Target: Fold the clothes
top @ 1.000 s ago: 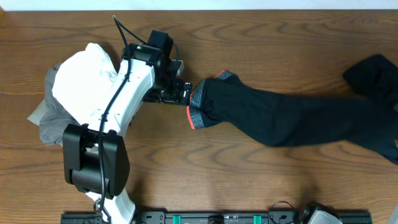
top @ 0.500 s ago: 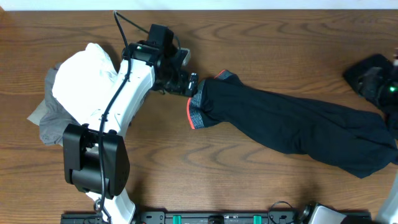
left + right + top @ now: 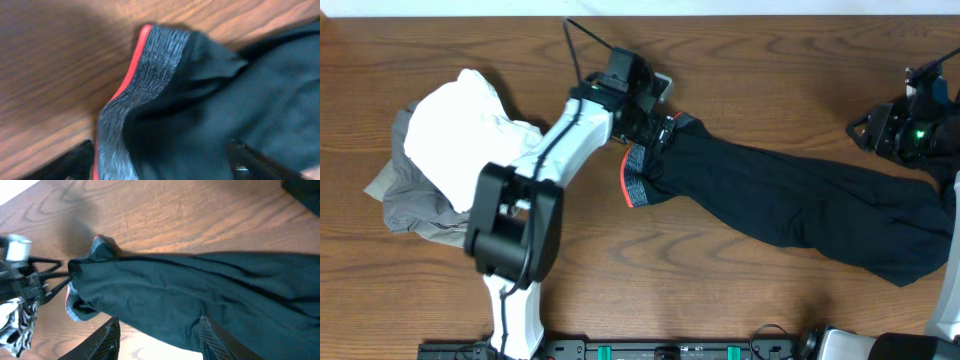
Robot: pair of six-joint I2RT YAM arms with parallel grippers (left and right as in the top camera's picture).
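Observation:
Long black leggings (image 3: 790, 200) lie across the table, the grey red-edged waistband (image 3: 632, 182) to the left and the leg ends at the right. My left gripper (image 3: 658, 128) is at the waistband's upper corner. In the left wrist view it (image 3: 162, 165) is open, its fingers (image 3: 72, 162) wide either side of the waistband (image 3: 150, 75). My right gripper (image 3: 868, 130) hovers by the leggings' far edge. In the right wrist view it (image 3: 160, 340) is open and empty above the black cloth (image 3: 200, 295).
A white garment (image 3: 460, 115) lies on a grey one (image 3: 410, 205) at the far left, beside the left arm. A dark garment's edge (image 3: 305, 187) shows at the top right of the right wrist view. Bare wooden tabletop (image 3: 720, 290) lies in front of the leggings.
My left gripper has moved right onto the waistband's upper corner. My right arm has come in from the right edge, to the leggings' far edge. The leg ends shifted down.

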